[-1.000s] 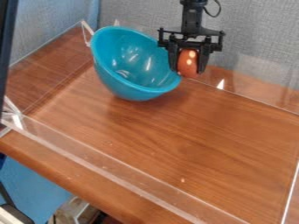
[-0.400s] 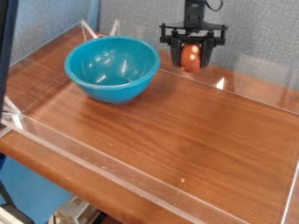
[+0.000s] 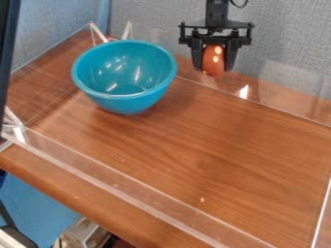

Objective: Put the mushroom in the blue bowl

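The blue bowl (image 3: 123, 76) stands upright on the wooden table at the back left, its inside showing only glossy turquoise. To its right, raised above the table's far edge, my black gripper (image 3: 214, 58) hangs straight down and is shut on the mushroom (image 3: 214, 60), whose reddish-orange cap shows between the fingers. The held mushroom is off to the right of the bowl's rim, not above the bowl.
A low clear acrylic wall (image 3: 155, 199) runs round the brown wooden table (image 3: 207, 145). A blue-grey backdrop stands behind the gripper.
The bowl, tipped on its side next to the gripper a second ago, has settled upright further left. The gripper with the mushroom has risen slightly.
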Available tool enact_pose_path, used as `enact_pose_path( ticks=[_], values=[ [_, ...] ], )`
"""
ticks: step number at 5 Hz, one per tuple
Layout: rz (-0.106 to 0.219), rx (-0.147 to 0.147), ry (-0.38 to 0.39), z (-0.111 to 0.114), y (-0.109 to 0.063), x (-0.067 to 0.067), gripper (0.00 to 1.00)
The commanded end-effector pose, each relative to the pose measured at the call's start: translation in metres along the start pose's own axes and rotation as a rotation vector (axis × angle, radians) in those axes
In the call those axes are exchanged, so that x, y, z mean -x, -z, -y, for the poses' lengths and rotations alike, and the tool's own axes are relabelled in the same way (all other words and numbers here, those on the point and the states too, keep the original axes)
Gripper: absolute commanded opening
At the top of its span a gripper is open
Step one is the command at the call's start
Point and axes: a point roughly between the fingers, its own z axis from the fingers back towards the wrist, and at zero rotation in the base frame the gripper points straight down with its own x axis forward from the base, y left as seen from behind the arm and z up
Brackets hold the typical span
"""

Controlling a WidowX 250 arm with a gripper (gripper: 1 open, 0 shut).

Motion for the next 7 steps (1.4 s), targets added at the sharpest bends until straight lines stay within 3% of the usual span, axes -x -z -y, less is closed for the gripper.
enact_pose_path(
  ticks=[1,7],
  values=[
    [0.067,0.028,-0.003,0.006,-0.024,-0.004,0.00],
    [0.111,0.071,-0.075,0.013,-0.039,0.004,0.00]
  ],
)
